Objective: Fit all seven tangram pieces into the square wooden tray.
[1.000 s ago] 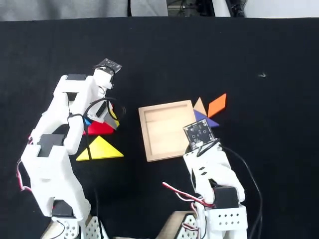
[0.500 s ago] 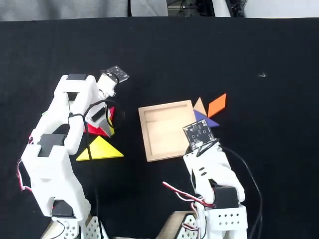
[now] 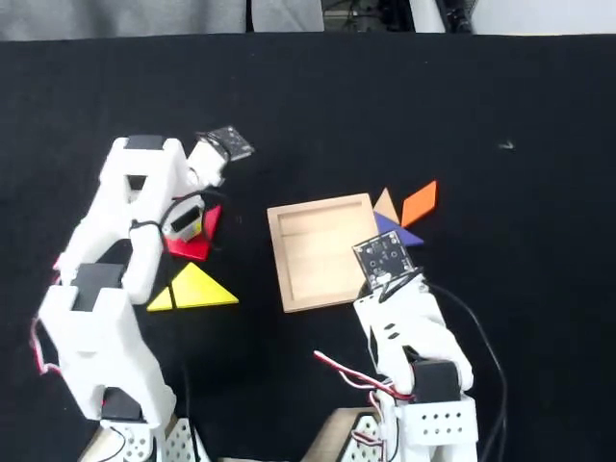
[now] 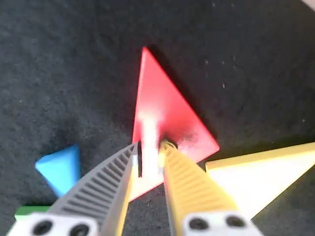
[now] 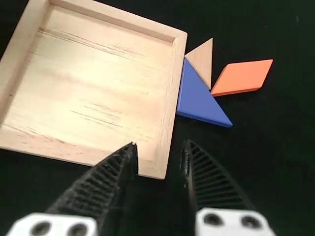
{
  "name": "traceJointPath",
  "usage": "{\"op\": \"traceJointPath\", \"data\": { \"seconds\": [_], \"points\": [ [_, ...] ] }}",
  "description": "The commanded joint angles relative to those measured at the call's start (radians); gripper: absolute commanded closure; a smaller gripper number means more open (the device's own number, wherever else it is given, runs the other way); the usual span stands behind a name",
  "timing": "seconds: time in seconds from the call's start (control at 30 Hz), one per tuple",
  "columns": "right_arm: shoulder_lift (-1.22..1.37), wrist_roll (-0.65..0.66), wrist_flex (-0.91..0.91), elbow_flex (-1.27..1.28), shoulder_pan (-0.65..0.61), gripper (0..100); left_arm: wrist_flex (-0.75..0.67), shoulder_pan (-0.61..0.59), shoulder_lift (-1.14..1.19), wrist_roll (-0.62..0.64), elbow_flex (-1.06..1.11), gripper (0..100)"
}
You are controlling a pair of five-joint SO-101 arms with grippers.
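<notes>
Because the left arm's wrist hangs over it in the high view, the red triangle shows there only as a strip and a corner. It lies on the black table, left of the square wooden tray and well apart from it. In the left wrist view the left gripper is part open over the red triangle, one finger at its left edge and one over its face. A light blue piece and a green sliver are partly cut off behind the grey finger. The yellow triangle runs out of the frame, its corner just beside the red one.

The right arm's wrist board covers the tray's near right corner in the high view. The right gripper hangs over that corner with its fingers parted, holding nothing. The tray has no piece in it. Against its far right corner lie a dark blue triangle, a wood-coloured triangle and an orange parallelogram.
</notes>
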Motion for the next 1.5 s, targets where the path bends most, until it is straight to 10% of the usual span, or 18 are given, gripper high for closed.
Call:
{"op": "traceJointPath", "data": {
  "seconds": [0.0,0.3,0.47,0.77,1.47],
  "points": [
    [-0.093,0.008,0.005,-0.002,-0.014,84.3,0.02,0.025,0.003,-0.011,0.002,92],
    [-0.093,0.008,0.005,-0.002,-0.011,84.3,0.164,0.024,-0.072,0.054,-0.113,69],
    [-0.093,0.008,0.005,-0.002,-0.011,84.3,0.146,0.007,-0.14,-0.12,-0.073,72],
    [-0.093,0.008,0.005,-0.002,-0.012,84.3,-0.144,-0.018,-0.138,-0.127,0.11,71],
    [-0.093,0.008,0.005,-0.002,-0.014,84.3,-0.33,-0.016,-0.12,-0.236,0.254,71]
  ]
}}
